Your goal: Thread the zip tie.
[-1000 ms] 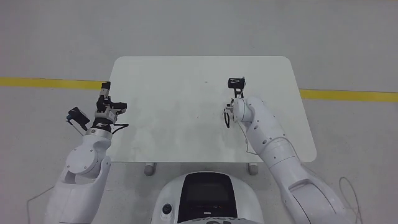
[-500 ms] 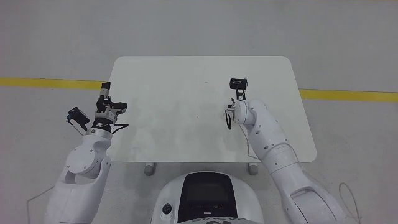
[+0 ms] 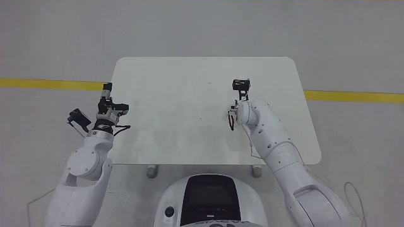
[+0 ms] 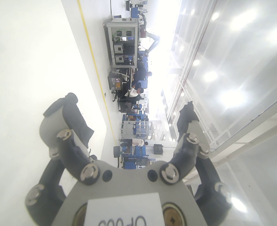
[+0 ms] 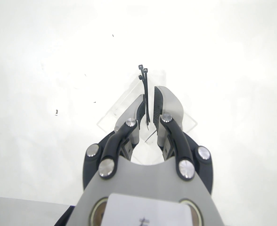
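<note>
A few black zip ties [image 5: 145,88] stand upright in a small clear holder [image 5: 119,109] on the white table [image 3: 189,82]. My right gripper [image 5: 149,92] straddles them from above, over the table's right half [image 3: 240,86]. It is open by a narrow gap: one pad [image 5: 141,110] lies against the ties, the other pad [image 5: 157,104] stands slightly off them. The ties' heads poke out beyond the fingertips. My left gripper [image 4: 129,101] hangs wide open with nothing in it at the table's left edge [image 3: 113,98], turned sideways towards the room.
A few tiny black specks [image 5: 56,112] lie on the tabletop near the holder. Yellow floor lines [image 3: 38,83] run past both sides of the table. Benches and people [image 4: 135,88] are far off in the room.
My right gripper has shifted only very slightly over the holder. The left arm has not moved.
</note>
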### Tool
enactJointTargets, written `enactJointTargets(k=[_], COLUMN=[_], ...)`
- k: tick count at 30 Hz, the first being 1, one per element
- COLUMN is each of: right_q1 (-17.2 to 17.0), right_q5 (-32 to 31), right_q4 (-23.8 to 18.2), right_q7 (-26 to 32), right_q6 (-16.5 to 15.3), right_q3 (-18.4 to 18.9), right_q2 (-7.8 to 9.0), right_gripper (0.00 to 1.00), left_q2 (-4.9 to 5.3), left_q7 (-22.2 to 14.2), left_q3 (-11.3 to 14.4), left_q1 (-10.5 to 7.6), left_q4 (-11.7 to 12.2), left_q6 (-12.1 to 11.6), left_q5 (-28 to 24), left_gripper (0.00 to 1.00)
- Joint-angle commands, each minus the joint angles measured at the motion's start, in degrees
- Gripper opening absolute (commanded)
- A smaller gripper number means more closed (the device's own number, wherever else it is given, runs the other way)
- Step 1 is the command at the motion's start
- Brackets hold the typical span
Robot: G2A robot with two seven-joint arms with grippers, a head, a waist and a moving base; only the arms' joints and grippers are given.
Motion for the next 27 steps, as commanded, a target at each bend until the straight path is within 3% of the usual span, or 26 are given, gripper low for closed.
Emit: enactJointTargets(k=[1,13,27], right_q1=[0.24,1.59,-0.13], right_q5=[0.13,0.76,-0.1], right_q4=[0.6,3.21,-0.21], right_q7=[-0.1,-0.44,0.24], right_q6=[0.29,0.29,0.17], right_q3=[-0.04,-0.11,-0.21], right_q2=[-0.04,-0.44,-0.29], right_gripper=[0.1,0.07,0.11], left_q2=[0.0,0.0,0.0], left_q7=[0.0,0.0,0.0], left_q3=[0.0,0.0,0.0], left_q1=[0.0,0.0,0.0], left_q4=[0.0,0.0,0.0], left_q6=[0.0,0.0,0.0], left_q5=[0.0,0.0,0.0], left_gripper=[1.0,1.0,1.0])
